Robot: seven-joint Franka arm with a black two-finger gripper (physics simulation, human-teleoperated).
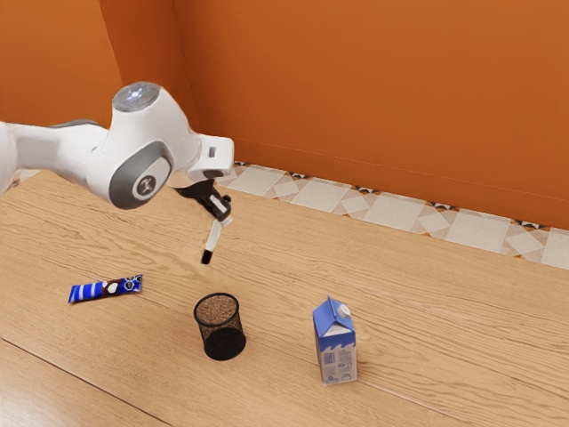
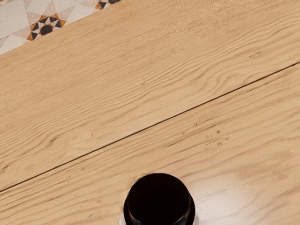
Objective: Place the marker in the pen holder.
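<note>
Wall (image 1: 382, 98), orange, then a tile strip (image 1: 256, 181) along the surface's (image 1: 427, 276) far edge. We see our white arm (image 1: 164, 133) reaching in from the exterior view's left. Milk-type carton (image 1: 336, 347), blue and white, upright, print too small to read. Mesh pen holder (image 1: 220, 325), upright, rim open; we note a gap between it and the carton, another toward the blue wrapper (image 1: 106, 289), its lettering unreadable. Claw (image 1: 224, 218) pinching the marker (image 1: 213, 238), which hangs tilted, black end down, outside the holder.
</note>
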